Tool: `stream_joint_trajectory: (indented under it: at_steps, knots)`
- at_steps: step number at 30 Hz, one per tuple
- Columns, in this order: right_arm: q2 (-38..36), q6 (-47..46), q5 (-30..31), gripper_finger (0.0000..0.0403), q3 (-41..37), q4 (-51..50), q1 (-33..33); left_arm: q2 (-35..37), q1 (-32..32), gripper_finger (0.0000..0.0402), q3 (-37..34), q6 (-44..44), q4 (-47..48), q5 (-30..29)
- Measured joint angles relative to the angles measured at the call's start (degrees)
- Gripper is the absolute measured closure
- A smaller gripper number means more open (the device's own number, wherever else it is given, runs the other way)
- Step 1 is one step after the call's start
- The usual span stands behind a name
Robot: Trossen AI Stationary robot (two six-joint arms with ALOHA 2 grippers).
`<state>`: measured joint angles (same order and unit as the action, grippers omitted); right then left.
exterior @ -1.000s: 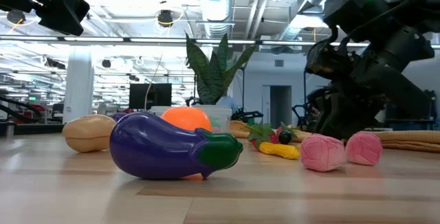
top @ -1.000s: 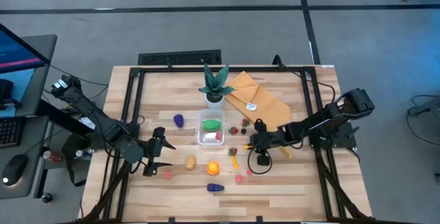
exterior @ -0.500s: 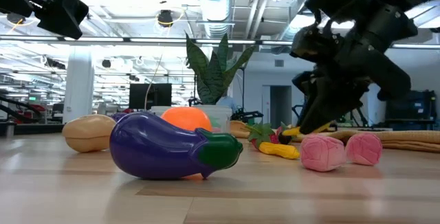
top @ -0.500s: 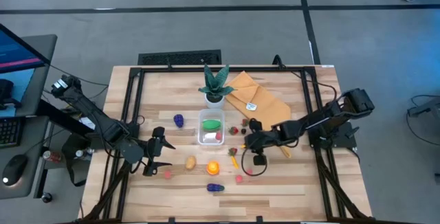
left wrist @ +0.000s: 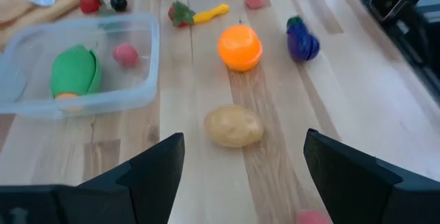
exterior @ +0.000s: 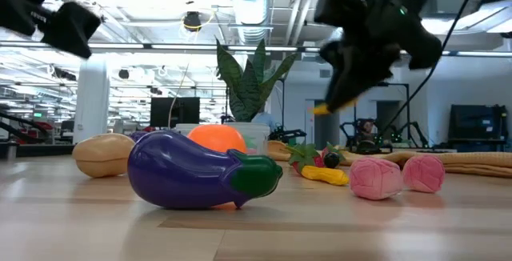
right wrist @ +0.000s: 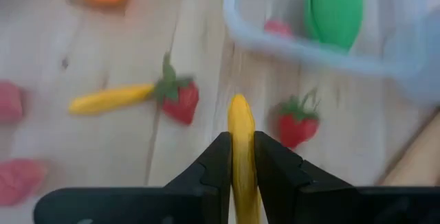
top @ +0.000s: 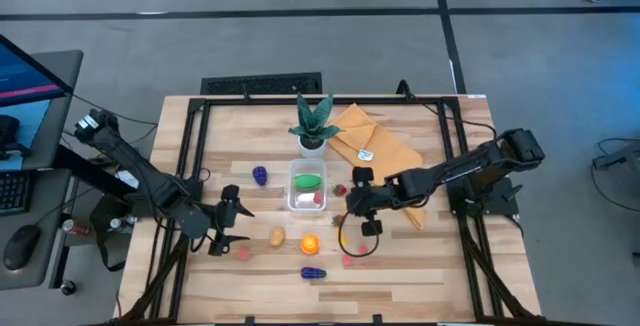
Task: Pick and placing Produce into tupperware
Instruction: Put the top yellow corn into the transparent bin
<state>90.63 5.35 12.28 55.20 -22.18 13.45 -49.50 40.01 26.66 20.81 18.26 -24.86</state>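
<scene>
While left tool (top: pixel 232 228) waits agape (empty), right tool (right wrist: pixel 237 157) pinches yellow produce piece (right wrist: pixel 240 131) above table.

Two dark jointed arms, black fingers (left wrist: pixel 155 172).

Clear tupperware (top: pixel 307 188) holds green, pink produce (left wrist: pixel 74 73); others scattered

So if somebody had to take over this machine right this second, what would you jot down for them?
Right gripper: shut on a yellow banana-like piece, lifted off the table beside the tupperware.
Left gripper: open, empty, waiting near the potato.
Done: a green piece and a small pink one lie in the tupperware.
Left: drop the yellow piece in, then the potato, orange, eggplant, strawberries, purple piece and pink pieces.
</scene>
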Motion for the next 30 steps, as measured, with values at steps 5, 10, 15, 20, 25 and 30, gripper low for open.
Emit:
stream_joint_trajectory:
  at_steps: [5,10,15,20,25,30]
  knots:
    - [0.0,5.7,0.0,0.0349,3.2,3.0,-1.7,0.0,0.0,0.0113,-5.0,1.0,-5.3,0.0]
    - [0.0,11.4,-0.3,0.0349,3.6,10.7,-3.6,0.0,0.0,0.0113,-7.6,1.0,-8.8,-1.7]
    - [0.5,14.2,-2.4,0.0349,3.6,17.1,-5.4,0.0,0.0,0.0113,-8.7,-1.1,-10.7,-5.9]
    - [2.2,14.6,-4.6,0.0349,3.8,22.0,-6.9,0.0,0.0,0.0113,-9.3,-3.1,-11.6,-12.2]
    - [5.6,14.3,-4.8,0.0349,3.9,27.1,-8.0,0.0,0.0,0.0113,-9.3,-3.1,-9.8,-18.7]
    - [10.2,14.1,-4.9,0.0349,3.5,30.3,-9.3,0.0,0.0,0.0113,-9.3,-1.4,-7.3,-20.5]
